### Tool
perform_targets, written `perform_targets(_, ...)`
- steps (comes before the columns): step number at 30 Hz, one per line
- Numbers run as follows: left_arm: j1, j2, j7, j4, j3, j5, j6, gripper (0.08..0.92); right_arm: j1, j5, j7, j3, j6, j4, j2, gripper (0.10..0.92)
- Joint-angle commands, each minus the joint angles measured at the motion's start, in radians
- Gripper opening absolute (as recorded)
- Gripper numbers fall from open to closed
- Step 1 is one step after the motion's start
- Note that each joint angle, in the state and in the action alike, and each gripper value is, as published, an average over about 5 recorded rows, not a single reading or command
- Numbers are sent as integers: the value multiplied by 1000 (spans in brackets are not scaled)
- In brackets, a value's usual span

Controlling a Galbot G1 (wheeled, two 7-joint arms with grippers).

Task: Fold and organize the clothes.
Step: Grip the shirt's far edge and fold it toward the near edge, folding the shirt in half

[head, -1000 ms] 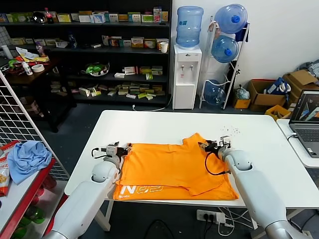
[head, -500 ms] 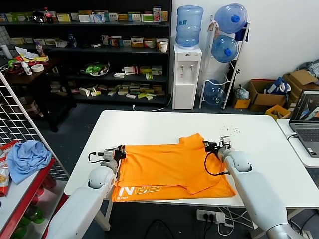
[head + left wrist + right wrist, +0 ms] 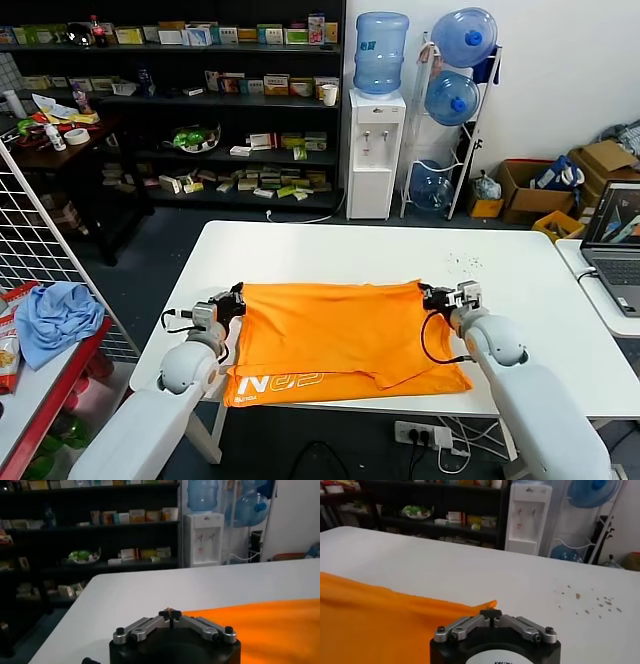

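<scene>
I see the orange T-shirt [image 3: 335, 340] lying partly folded on the white bench [image 3: 330, 250], lettering along its near edge. My left gripper [image 3: 236, 297] has its fingers pinching the shirt's far left corner; my right gripper [image 3: 432, 296] looks pinched on the far right corner, though the wrist view hides the tips.

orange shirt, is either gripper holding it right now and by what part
Both are. The left gripper is shut on the orange T-shirt at its far left corner, and the right gripper is shut on its far right corner.
</scene>
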Motion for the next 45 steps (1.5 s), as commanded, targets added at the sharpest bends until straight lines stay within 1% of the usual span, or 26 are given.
perform_targets(1, 232, 80, -18, -277, -40, -3, -6, 94, -306, 1, 84, 66, -40, 358, -117, 124)
perform_targets(7, 395, 97, -36, -381, -75, 26, 6, 94, -481, -39, 117, 111, -69, 485, -138, 124)
perform_targets(13, 503, 95, -44, -427, -97, 47, 2, 94, -572, -80, 122, 134, -66, 507, -137, 124)
perform_targets(20, 571, 67, -41, -423, -101, 83, -13, 94, -610, -95, 125, 133, -74, 511, -125, 124)
perform_targets(23, 587, 62, -36, -425, -105, 97, -19, 94, -610, -98, 129, 133, -80, 508, -121, 125)
perform_targets(25, 584, 58, -35, -422, -110, 105, -29, 99, -604, -97, 133, 132, -79, 506, -119, 140)
perform_targets(27, 573, 55, -35, -413, -117, 107, -42, 125, -600, -95, 136, 132, -75, 508, -118, 182)
perform_targets(31, 547, 53, -35, -397, -134, 93, -51, 229, -595, -89, 137, 130, -73, 513, -119, 293)
perform_targets(39, 493, 48, -50, -353, -140, -41, 2, 480, -583, -85, 136, 118, -73, 508, -117, 527)
perform_targets(45, 460, 36, -55, -340, -121, -121, 43, 653, -577, -83, 138, 114, -76, 505, -114, 683)
